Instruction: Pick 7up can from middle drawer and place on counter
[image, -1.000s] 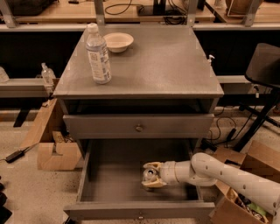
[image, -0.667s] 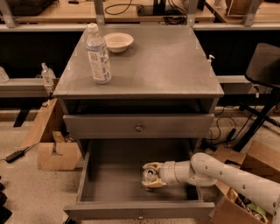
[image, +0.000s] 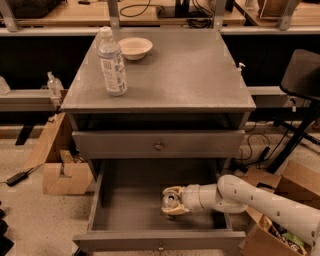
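The middle drawer (image: 125, 212) is pulled open below the cabinet. Inside it, right of centre, the 7up can (image: 168, 200) shows its silver lid and pale body. My gripper (image: 171, 201) reaches in from the right on a white arm, with one cream finger above the can and one below, closed around it. The can is low in the drawer, at or near its floor. The counter (image: 185, 70) is the grey slab on top of the cabinet.
A clear plastic bottle (image: 112, 62) stands on the counter's front left and a pale bowl at its back left. The upper drawer front (image: 159, 145) with a round knob is closed. Cardboard boxes sit on the floor left (image: 62, 175) and right (image: 282, 185). A black chair (image: 302, 75) stands at right.
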